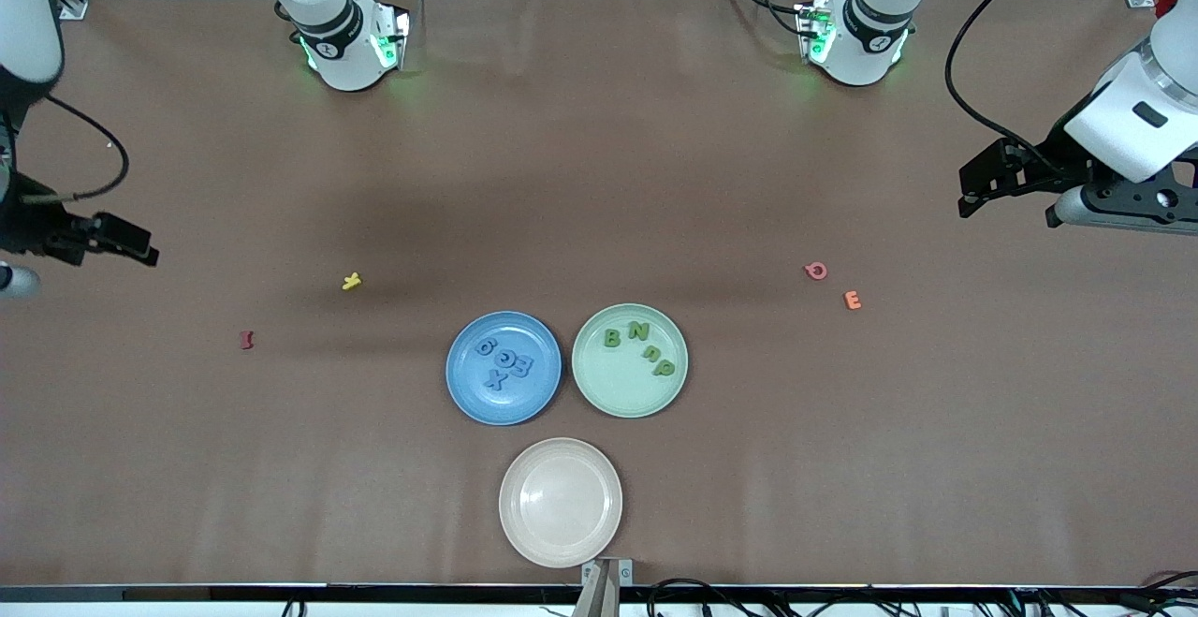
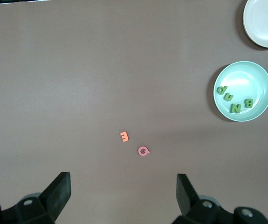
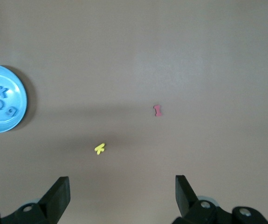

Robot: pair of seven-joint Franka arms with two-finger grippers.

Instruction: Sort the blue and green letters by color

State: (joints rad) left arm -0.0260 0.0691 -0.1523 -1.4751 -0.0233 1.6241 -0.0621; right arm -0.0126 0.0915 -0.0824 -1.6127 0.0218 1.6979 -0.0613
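- We see the left tool [image 2: 123,196] up over the bare brown surface [image 1: 599,177] at the left arm's end, its jaws spread wide with nothing between them.
- We see the right tool [image 3: 122,196] likewise over the right arm's end, jaws wide apart and holding nothing.
- Near the left tool's end lie a small pink letter Q [image 1: 816,270] and, just beside it and nearer the front camera, an orange letter E [image 1: 852,300].
- Toward the right tool's end lie a small yellow letter [image 1: 351,282] and a dark red letter [image 1: 247,340], well apart.
- Mid-surface, the four light blue flat letters [image 1: 504,361] rest in a round blue plate [image 1: 468,392].
- The four green flat letters [image 1: 638,345] rest in a pale green plate [image 1: 618,392] beside it.
- A cream plate [image 1: 560,503] sits nearer the front camera than both.
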